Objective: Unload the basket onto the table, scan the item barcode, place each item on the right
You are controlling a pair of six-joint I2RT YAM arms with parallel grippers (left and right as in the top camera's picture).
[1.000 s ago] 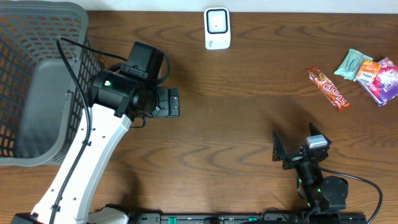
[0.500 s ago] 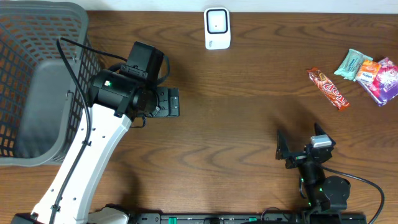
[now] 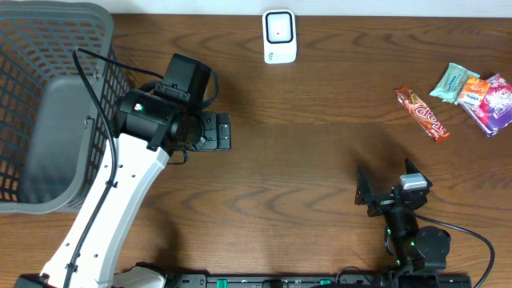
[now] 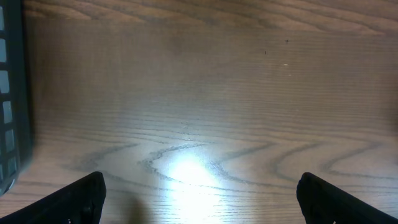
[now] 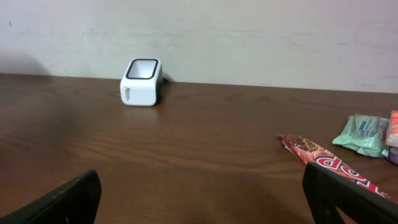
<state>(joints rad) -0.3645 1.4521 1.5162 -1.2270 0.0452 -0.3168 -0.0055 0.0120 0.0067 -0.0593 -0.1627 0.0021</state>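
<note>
Dark brown wood-grain table [image 3: 320, 144] fills the overhead view, with a pale wall behind it in the right wrist view. At the table's far edge stands the white barcode scanner [image 3: 279, 36], a small box with a dark-rimmed window on its upper face.

Well to the right of the scanner and a little nearer the robot lies a red candy bar [image 3: 422, 114], flat on the wood and set at a slant. Just beyond it, farther still from the scanner, three small packets sit bunched together at the table's right edge: a green packet [image 3: 454, 82], an orange packet [image 3: 475, 90] and a purple packet [image 3: 496, 104]. Nothing holds or touches any of them.

Far to the left of the scanner a grey mesh basket [image 3: 48, 104] takes up the corner. I cannot make out anything inside it.

The left gripper [image 3: 218, 130] hangs over bare wood to the left of the scanner and nearer the robot, between basket and scanner. Its jaws are spread wide, with only glossy table between the dark fingertips [image 4: 81, 196] in its wrist view.

The right gripper [image 3: 386, 186] sits low to the right of the scanner, at the near side of the table. It faces the scanner and the candy bar across open wood. Its jaws are spread wide too and grip nothing.
</note>
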